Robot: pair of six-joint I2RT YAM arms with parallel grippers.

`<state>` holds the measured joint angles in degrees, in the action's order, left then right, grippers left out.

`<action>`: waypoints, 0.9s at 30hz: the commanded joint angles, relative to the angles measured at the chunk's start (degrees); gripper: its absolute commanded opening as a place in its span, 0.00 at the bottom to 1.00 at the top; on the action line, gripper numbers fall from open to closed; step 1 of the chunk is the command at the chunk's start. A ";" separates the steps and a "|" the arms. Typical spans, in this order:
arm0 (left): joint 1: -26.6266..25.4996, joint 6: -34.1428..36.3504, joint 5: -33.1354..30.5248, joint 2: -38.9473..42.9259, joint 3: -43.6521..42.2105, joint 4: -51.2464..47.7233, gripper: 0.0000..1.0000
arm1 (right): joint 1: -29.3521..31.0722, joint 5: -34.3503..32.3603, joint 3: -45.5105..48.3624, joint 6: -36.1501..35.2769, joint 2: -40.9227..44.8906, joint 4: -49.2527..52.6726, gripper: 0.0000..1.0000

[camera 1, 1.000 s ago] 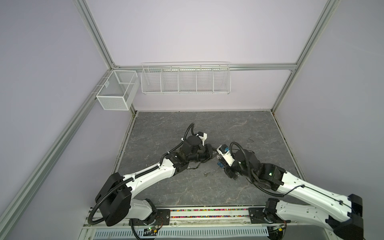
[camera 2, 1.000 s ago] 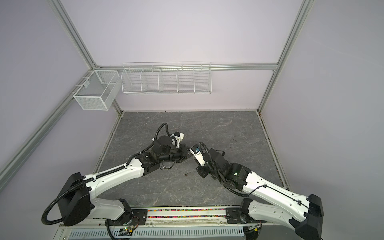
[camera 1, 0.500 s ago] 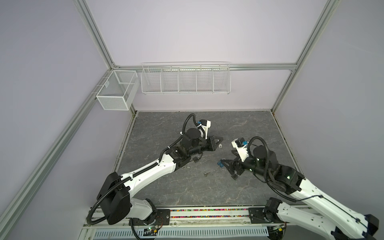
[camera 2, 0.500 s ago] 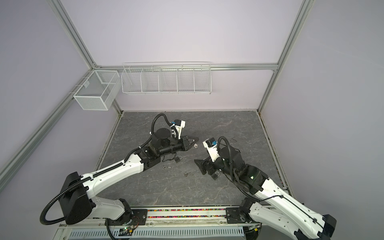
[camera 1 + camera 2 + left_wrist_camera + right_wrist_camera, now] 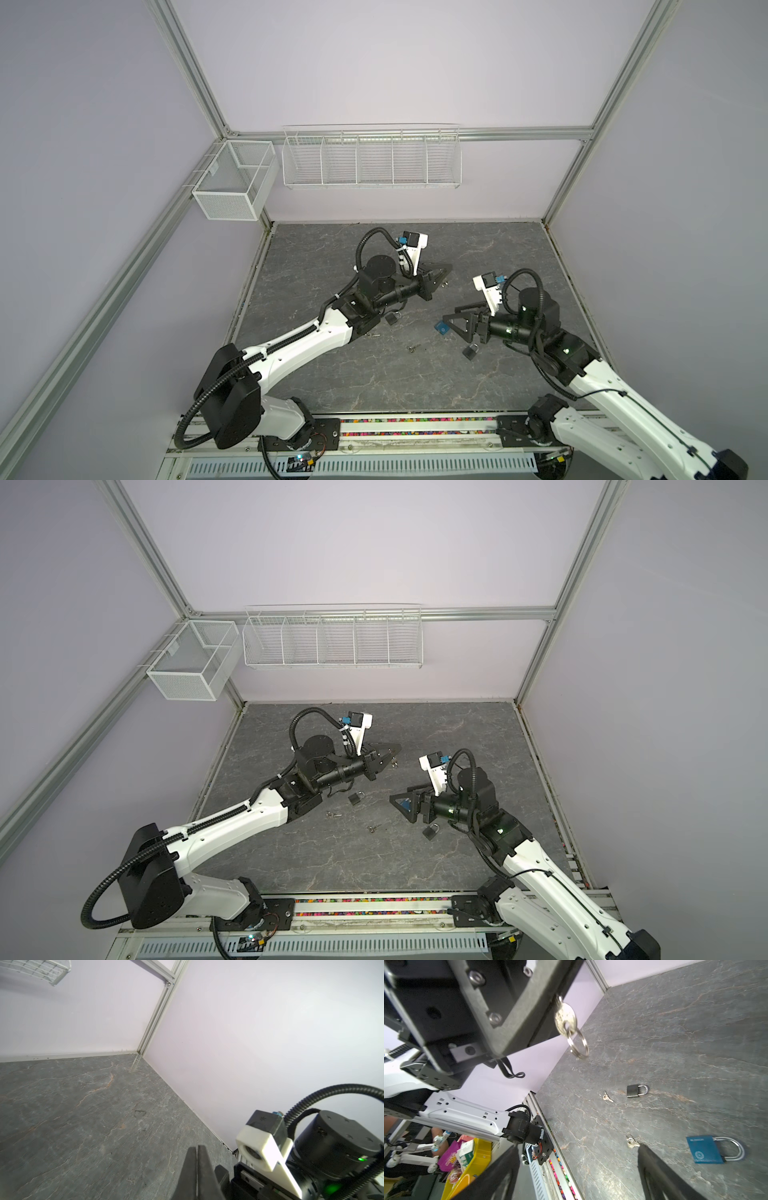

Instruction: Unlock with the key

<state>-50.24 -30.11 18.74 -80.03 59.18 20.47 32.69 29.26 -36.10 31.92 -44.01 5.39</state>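
Observation:
My left gripper (image 5: 447,272) (image 5: 398,749) is raised over the middle of the floor and shut on a silver key (image 5: 564,1015). The key's ring (image 5: 578,1045) dangles below it. In the left wrist view the fingers (image 5: 192,1159) are pressed together and the key is hidden. A blue padlock (image 5: 441,329) (image 5: 705,1152) lies flat on the grey floor, and both shackle legs meet its body. My right gripper (image 5: 451,319) (image 5: 401,796) (image 5: 577,1147) hovers open well above the padlock, holding nothing.
Two small black padlocks (image 5: 471,352) (image 5: 392,318) lie on the floor. Two loose keys (image 5: 413,349) (image 5: 374,334) lie between them. White wire baskets (image 5: 372,160) (image 5: 232,183) hang on the back and left walls. Walls enclose the floor on three sides.
The grippers were together at the middle with the right one shut. It has opened and risen a little, leaving the blue padlock on the floor. The left gripper rose away with the key.

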 commanded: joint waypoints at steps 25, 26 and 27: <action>-2.76 -4.56 9.41 1.45 -2.00 11.39 0.00 | -8.40 13.25 -3.53 6.05 -0.97 -20.86 0.53; -2.76 -4.58 9.45 1.37 -2.05 11.42 0.00 | -8.45 13.51 -3.78 5.70 -1.28 -20.14 0.48; -2.76 -4.79 9.32 1.37 -1.94 11.50 0.00 | -8.36 13.40 -3.95 5.17 -1.62 -19.00 0.47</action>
<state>-52.73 -34.30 27.09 -79.72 57.71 30.13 24.49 40.14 -38.65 36.97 -44.80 -12.80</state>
